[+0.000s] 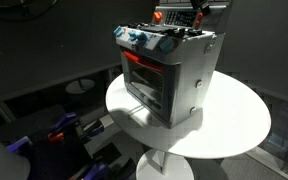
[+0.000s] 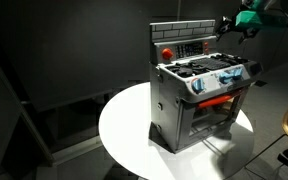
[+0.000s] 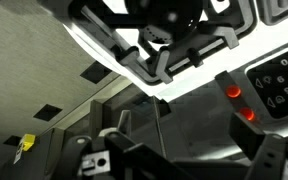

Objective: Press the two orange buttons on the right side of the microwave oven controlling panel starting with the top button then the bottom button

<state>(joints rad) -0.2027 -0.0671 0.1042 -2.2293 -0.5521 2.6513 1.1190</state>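
My wrist view shows the two orange buttons [image 3: 233, 93], side by side next to a dark keypad [image 3: 280, 86]. In an exterior view my gripper [image 2: 228, 26] hangs by the toy oven's [image 2: 199, 95] back panel, at its edge. Its fingers are wide apart and hold nothing. The round table [image 2: 124, 130] has bare room near its rim.

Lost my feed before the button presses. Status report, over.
Pincer open, hovering at the toy oven's grey back panel. Two small round orange buttons not touched. Nothing seen in the way.
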